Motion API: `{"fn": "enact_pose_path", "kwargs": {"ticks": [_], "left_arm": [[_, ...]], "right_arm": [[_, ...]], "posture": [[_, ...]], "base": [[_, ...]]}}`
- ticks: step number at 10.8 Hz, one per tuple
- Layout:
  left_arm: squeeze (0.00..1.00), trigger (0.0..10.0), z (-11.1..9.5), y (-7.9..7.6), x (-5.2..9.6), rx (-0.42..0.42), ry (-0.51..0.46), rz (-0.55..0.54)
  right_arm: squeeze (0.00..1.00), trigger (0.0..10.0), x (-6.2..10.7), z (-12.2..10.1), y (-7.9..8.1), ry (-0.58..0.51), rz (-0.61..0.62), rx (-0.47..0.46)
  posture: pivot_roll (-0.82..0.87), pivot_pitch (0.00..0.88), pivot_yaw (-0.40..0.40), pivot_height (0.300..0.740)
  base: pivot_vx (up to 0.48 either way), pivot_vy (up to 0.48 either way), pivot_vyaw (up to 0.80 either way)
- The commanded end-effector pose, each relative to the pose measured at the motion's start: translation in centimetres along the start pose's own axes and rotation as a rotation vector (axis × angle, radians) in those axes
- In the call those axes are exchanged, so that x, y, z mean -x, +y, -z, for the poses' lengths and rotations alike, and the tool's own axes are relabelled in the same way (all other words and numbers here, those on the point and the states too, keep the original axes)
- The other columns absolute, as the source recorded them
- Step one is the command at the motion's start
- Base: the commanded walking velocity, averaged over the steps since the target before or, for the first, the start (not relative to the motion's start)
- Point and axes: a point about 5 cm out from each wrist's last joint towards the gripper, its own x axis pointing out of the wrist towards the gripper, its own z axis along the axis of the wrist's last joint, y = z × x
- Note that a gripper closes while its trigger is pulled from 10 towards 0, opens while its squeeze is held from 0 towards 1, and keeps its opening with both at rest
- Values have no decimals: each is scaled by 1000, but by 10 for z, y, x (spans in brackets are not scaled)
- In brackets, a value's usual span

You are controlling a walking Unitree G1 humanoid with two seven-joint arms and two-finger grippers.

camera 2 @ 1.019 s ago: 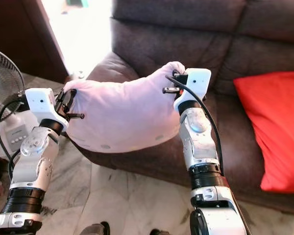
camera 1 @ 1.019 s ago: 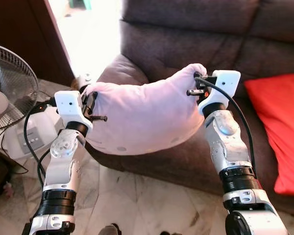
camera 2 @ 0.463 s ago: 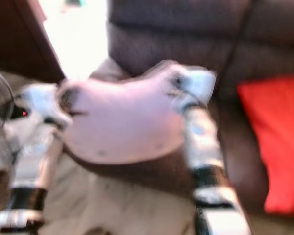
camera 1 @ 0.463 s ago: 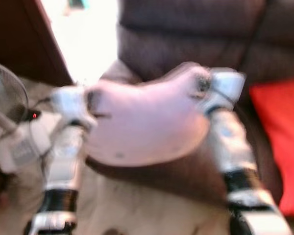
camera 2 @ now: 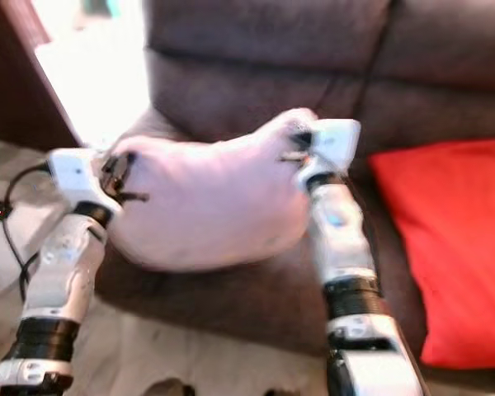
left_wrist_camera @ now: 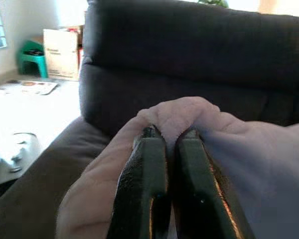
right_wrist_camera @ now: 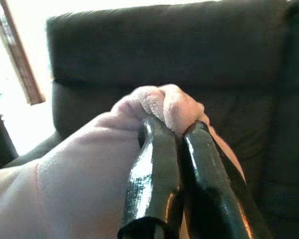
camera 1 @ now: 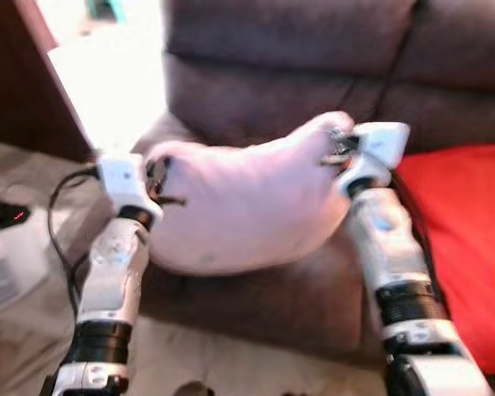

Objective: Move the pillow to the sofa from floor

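Observation:
A pale pink pillow [camera 1: 243, 206] hangs in the air between my two arms, above the front of the dark brown sofa [camera 1: 289, 91] seat. My left gripper [camera 1: 159, 175] is shut on the pillow's left corner; in the left wrist view its fingers [left_wrist_camera: 144, 169] pinch a fold of pink fabric [left_wrist_camera: 182, 112]. My right gripper [camera 1: 337, 148] is shut on the pillow's upper right corner, and the right wrist view has its fingers [right_wrist_camera: 154, 174] clamped on a bunched corner [right_wrist_camera: 164, 102].
A red cushion [camera 1: 458, 239] lies on the sofa seat to the right. Bright light falls on the floor [camera 1: 107, 82] left of the sofa by a dark wooden panel [camera 1: 16, 82]. Pale tiled floor [camera 1: 231, 363] lies below the sofa front.
The camera has shifted so the sofa sits lower and closer and the fan has left the view. The pillow stays gripped by both grippers, now further over the sofa seat.

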Motion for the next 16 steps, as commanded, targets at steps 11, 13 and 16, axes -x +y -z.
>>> {"fn": "enact_pose_path", "kwargs": {"ticks": [11, 13, 16], "left_arm": [[0, 10000, -22, 10, -4, -29, -98, -31], [0, 10000, -23, 11, -3, -11, -101, -46], [0, 10000, -22, -2, -2, 93, -58, 49]], "right_arm": [[0, 10000, -1, -12, 24, -55, -129, 21], [0, 10000, -1, -7, 24, -35, -130, 18], [0, 10000, -14, -2, 24, 16, -134, 6]], "posture": [[177, 146, -20, 740], [179, 147, -21, 740], [184, 149, -29, 740]], "base": [[313, 0, 133], [0, 0, 0], [0, 0, 0]]}}
